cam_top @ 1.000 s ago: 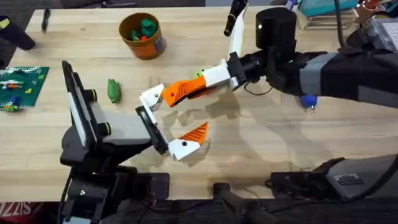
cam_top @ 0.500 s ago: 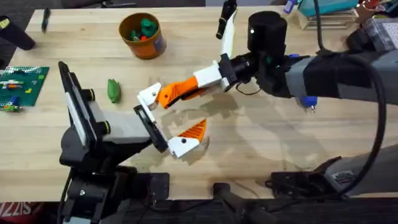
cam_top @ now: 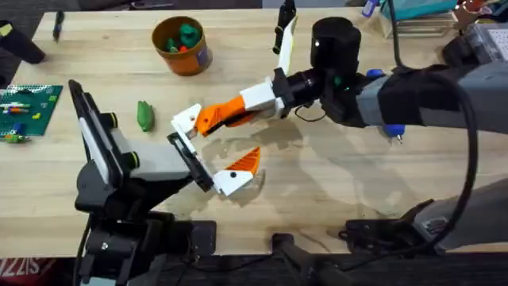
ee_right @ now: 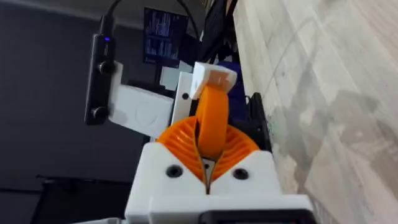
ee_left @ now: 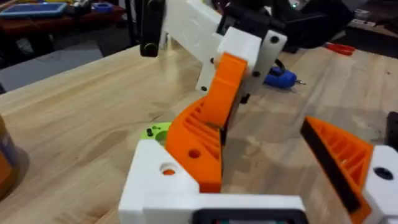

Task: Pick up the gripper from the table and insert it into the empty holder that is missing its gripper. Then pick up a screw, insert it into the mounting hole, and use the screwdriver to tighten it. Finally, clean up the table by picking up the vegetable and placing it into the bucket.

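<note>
A: Since a second ago the right gripper (cam_top: 230, 115), clamped on the orange gripper (cam_top: 208, 119), has moved further toward the left arm.

B: Yes. The left gripper (cam_top: 208, 151) has its fingers apart, and the holder (cam_top: 186, 121) on it now touches the orange piece.

A: The bucket (cam_top: 181, 45), the vegetable (cam_top: 145, 115) and the screwdriver (cam_top: 390, 129) have stayed in place.

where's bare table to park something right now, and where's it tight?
Free: the wood between the bucket and the right arm's upright link, and the near-right stretch between the right gripper and the table's front edge. Narrow strip between the vegetable and the green board. Tight: the centre, where the left gripper and the orange gripper piece meet.
</note>
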